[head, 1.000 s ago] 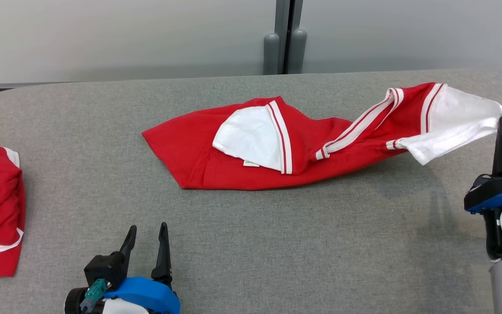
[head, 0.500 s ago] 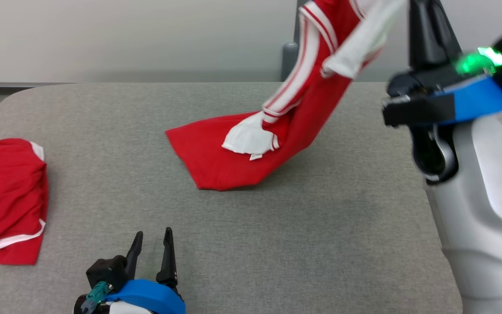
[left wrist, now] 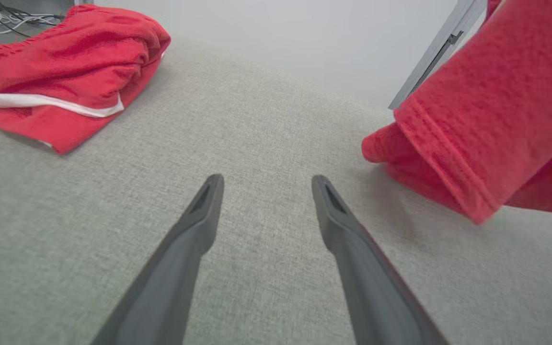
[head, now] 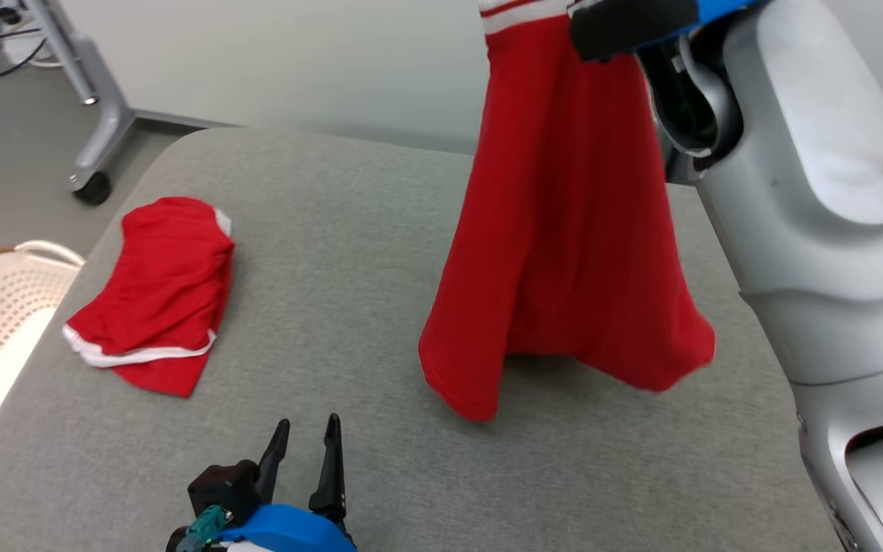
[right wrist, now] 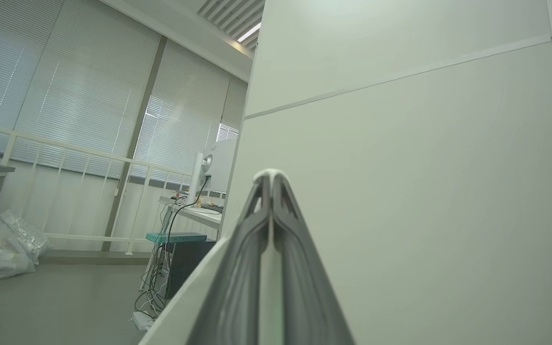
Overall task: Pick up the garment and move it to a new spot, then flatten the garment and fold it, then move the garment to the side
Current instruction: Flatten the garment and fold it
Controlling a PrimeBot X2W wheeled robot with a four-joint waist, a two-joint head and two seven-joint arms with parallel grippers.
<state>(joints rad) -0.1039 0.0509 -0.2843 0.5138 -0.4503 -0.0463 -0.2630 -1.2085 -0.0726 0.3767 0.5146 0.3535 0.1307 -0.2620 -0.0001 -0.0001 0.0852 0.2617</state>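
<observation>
Hanging from clenched right gripper (right wrist: 271, 176), apparently: garment (head: 556, 230); left gripper (head: 305, 435) spread, empty; folded red cloth (head: 158, 291), basket (head: 47, 248) leftward.

Your left end effector (head: 307, 422) sits low in front of you, fingers pointing forward, jaws wide apart and holding nothing. Your right arm (head: 794, 192) stands high on your right, its pale forearm upright. The right end effector (right wrist: 271, 176) points upward, fingers pressed together, pinching the garment (head: 564, 230).
</observation>
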